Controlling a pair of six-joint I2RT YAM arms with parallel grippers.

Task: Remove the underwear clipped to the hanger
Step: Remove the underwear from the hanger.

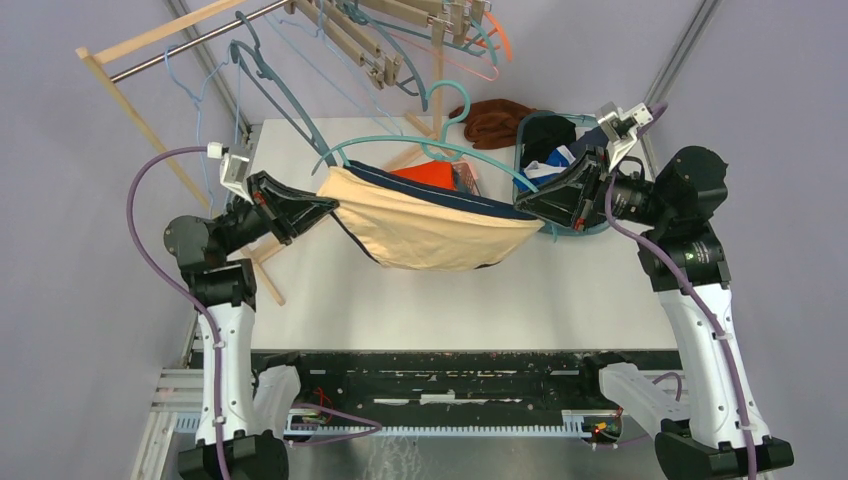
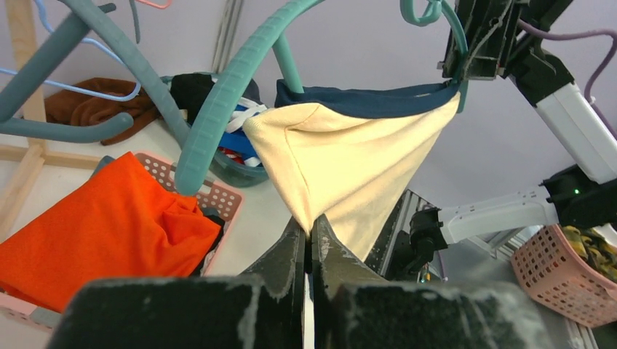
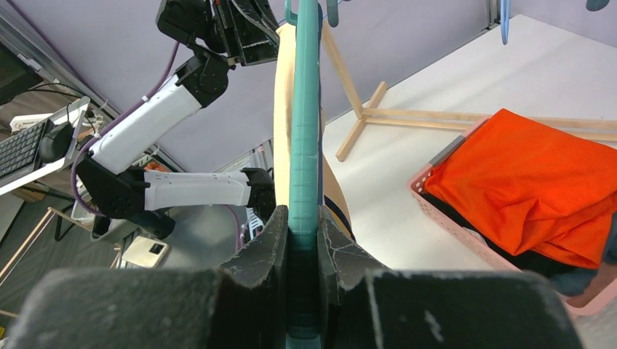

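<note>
Above the table (image 1: 400, 310), one beige underwear (image 2: 349, 167) hangs from one teal hanger (image 3: 304, 145).

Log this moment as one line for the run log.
left fingers: shut on beige underwear corner | right fingers: shut on teal hanger | underwear: stretched between them | task: not yet off hanger

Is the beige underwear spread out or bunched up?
Spread: the underwear hangs stretched between the left pincer, shut on one corner, and the teal hanger held by the right pincer.
</note>
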